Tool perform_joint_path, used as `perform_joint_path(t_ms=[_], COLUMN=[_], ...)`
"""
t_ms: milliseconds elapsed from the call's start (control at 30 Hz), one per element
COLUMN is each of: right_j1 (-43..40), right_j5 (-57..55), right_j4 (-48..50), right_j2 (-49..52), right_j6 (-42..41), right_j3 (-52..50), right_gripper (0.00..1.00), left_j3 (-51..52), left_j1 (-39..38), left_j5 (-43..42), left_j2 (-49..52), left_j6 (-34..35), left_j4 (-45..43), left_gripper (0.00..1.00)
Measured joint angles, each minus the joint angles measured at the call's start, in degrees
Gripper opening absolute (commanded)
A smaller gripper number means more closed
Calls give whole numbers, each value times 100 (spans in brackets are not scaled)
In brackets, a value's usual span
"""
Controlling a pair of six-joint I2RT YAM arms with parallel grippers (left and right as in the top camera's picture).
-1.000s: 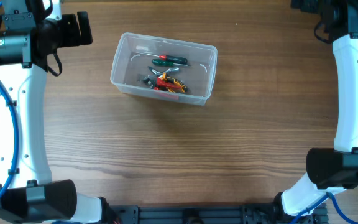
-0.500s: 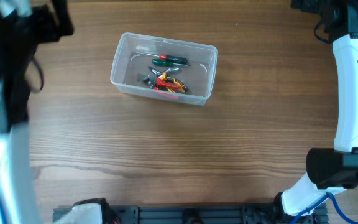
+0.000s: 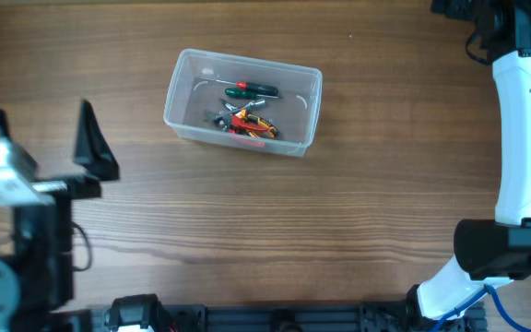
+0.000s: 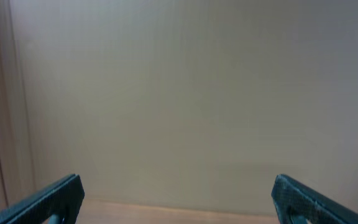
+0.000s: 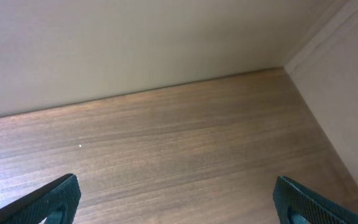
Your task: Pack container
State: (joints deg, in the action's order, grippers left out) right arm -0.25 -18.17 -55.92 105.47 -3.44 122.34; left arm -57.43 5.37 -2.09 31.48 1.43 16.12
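Note:
The container is a clear plastic tub with rounded corners, standing on the wooden table at upper centre. Inside it lie a green-handled screwdriver and red and yellow hand tools. My left gripper is open and empty at the table's left side, well left of and below the container, close to the camera. Its wrist view shows only its spread fingertips against a plain wall. My right gripper is open and empty over bare wood near the back wall. The overhead view does not show its fingers.
The right arm's white link runs down the table's right edge. A beige wall meets the table at the back, with a corner at the right. Black mounts line the front edge.
My left arm has swung from the upper left corner down to the lower left of the table, its open fingers now pointing up the frame. The right arm and the container have not moved.

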Motion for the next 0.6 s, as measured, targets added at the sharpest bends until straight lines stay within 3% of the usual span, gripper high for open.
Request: perform_joint_path(t_ms=[233, 600], right_j1=[0, 0], right_j5=[2, 4], right_j4=[-2, -2], right_j2=[0, 0], right_j6=[0, 0], right_j3=[0, 0], right_gripper=[100, 100], left_j3=[1961, 3211], left_j1=[-46, -437], left_j5=[96, 415], left_j2=[-970, -1510], left_j6=[1036, 1729], left_j4=[-826, -1368], left_gripper=[100, 100])
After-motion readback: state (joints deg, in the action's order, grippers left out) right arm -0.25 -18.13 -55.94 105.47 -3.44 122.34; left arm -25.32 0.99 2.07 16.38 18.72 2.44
